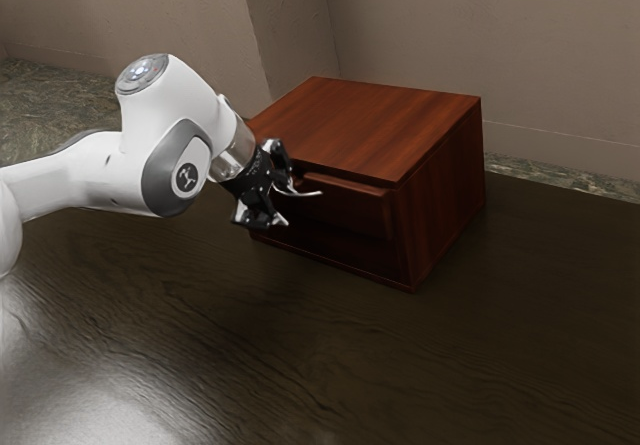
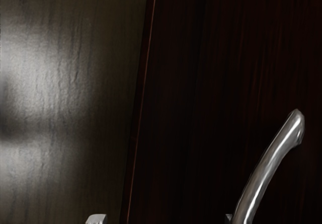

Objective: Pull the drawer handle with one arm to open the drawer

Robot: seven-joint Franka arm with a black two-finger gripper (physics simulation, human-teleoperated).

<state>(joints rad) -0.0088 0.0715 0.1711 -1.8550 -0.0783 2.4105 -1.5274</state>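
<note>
- We see our white seven-joint arm (image 1: 120, 170) come in from the exterior view's left, reaching toward the exterior view's right over a dark, glossy wooden table (image 1: 300, 365).
- Well back on that table stands a reddish-brown wooden box cabinet (image 1: 375, 130), its front face turned toward the arm.
- Our black two-finger gripper (image 1: 272, 200) is right up against that front face, at the upper drawer front (image 1: 345, 210).
- The curved silver metal drawer handle (image 1: 308, 193) sits on the drawer front beside the gripper. One bright end pokes out toward the exterior view's right, and the rest is hidden behind the black hand.
- The drawer front seems to stand slightly out from the cabinet, with a dark line under the cabinet top. We cannot tell how far out it is.
- In the wrist view the handle (image 2: 271, 168) shows as a bowed, shiny bar against the dark red-brown drawer front (image 2: 211, 83), with the table (image 2: 60, 83) beyond the cabinet's edge.
- Two small grey fingertips (image 2: 96, 218) show there, well apart, so the pincer reads as spread. One tip is just beside the handle's lower end, and only bare wood lies between the two tips.
- Behind the cabinet we see a plain beige wall (image 1: 500, 45) and a mottled green-grey stone floor (image 1: 40, 105).
</note>
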